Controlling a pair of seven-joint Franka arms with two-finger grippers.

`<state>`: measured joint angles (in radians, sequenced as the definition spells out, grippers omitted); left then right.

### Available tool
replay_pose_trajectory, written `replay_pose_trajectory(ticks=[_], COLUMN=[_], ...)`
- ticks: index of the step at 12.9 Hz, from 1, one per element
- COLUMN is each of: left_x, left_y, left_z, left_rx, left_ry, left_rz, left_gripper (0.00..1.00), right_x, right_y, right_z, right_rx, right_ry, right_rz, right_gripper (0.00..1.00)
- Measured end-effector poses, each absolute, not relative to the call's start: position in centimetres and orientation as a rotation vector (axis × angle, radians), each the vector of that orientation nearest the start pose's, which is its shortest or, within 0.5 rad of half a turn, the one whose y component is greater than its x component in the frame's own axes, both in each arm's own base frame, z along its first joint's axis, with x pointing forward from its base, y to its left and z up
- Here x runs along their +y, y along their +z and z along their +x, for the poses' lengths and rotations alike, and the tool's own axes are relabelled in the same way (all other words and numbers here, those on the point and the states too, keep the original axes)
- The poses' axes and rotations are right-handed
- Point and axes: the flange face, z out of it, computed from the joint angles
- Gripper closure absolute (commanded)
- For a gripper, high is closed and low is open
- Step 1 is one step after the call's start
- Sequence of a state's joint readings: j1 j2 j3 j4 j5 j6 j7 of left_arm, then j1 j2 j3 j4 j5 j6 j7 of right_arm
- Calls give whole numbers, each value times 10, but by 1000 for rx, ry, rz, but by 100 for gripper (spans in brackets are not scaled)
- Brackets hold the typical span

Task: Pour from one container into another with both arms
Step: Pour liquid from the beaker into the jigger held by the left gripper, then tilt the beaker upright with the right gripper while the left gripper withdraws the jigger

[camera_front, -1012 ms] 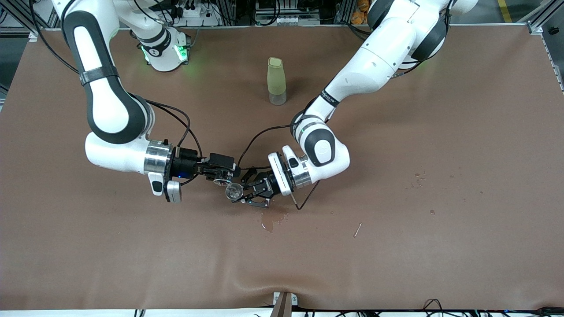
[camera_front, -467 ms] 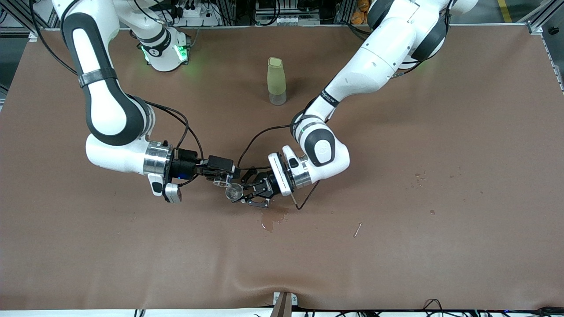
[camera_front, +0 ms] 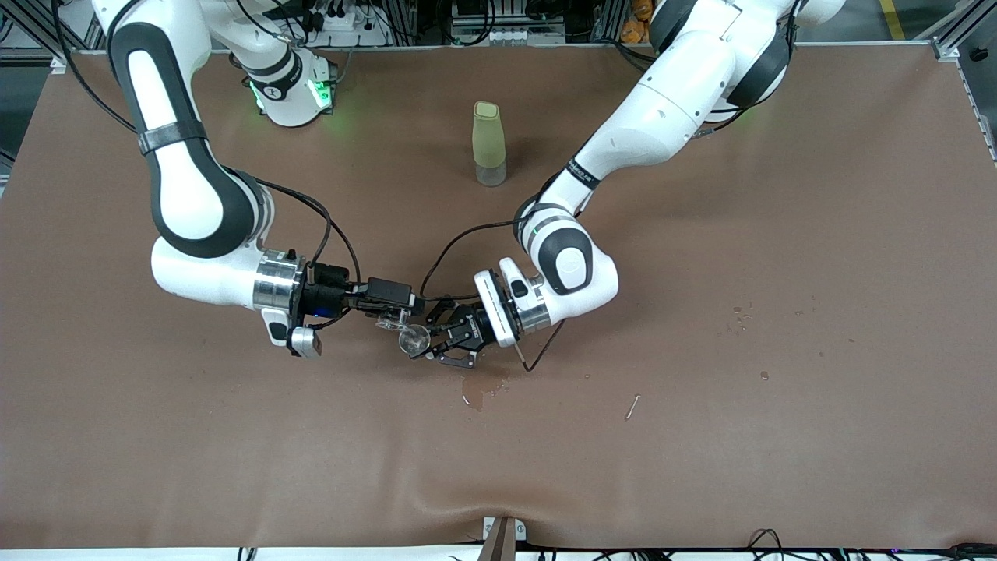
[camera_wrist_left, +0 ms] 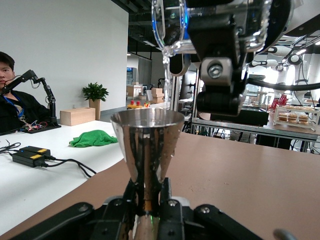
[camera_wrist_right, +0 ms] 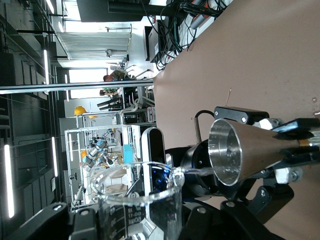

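One wet stain (camera_front: 483, 387) on brown tabletop (camera_front: 779, 428)

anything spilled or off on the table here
Yes. A dark wet patch stains the brown table cover just nearer the camera than the metal cup, where the glass beaker is pouring. Smaller droplets lie toward the left arm's end.

Brown table cover (camera_front: 818, 195), small wet patch (camera_front: 481, 388) nr middle. Beside it a white side table (camera_wrist_left: 55, 155) w/ green cloth (camera_wrist_left: 94, 138), black boxes & cables. White wall (camera_wrist_left: 60, 45), potted plant (camera_wrist_left: 95, 92), cardboard box (camera_wrist_left: 77, 116). Person in dark top (camera_wrist_left: 12, 97) seated at edge. Strip ceiling lights (camera_wrist_right: 7, 180), metal racks in bkgd.
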<state>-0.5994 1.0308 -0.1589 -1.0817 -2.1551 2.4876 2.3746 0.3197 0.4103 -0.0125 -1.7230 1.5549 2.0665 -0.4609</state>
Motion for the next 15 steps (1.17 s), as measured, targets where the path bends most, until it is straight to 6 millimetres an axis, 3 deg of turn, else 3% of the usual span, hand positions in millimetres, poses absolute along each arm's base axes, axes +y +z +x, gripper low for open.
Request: replay_pose_trajectory(ticks=[7, 15], left_x=[-514, -506], left_y=[229, 232], left_z=[617, 625], left_rx=[-984, -975], left_ry=[1375, 1390], left_rz=[1523, 1527], left_gripper=[100, 100], right_x=[258, 254], right_y=[386, 382], right_z=[630, 651], right_rx=[160, 197], right_ry=[-21, -12], right_rz=[-1829, -1817], right_gripper=[100, 100])
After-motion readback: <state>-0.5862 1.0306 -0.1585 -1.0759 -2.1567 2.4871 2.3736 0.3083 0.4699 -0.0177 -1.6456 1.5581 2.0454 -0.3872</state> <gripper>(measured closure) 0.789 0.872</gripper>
